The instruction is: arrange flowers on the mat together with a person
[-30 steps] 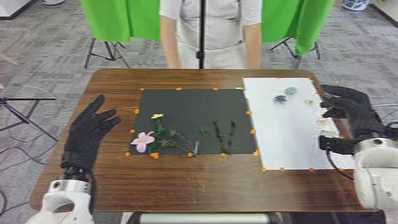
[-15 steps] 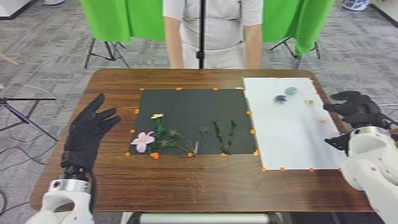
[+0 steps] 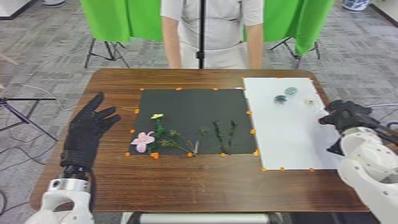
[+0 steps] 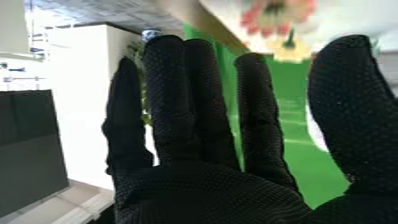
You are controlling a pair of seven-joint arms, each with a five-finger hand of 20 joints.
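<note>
Right hand: open, fingers straight, near white mat | left hand: open, relaxed | black mat: pink flower, yellow flower, green stems

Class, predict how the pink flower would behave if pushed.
The pink flower would probably slide rather than roll, since its petals spread wide on the dark mat. Those petals look slim, so they may bend easily.
</note>
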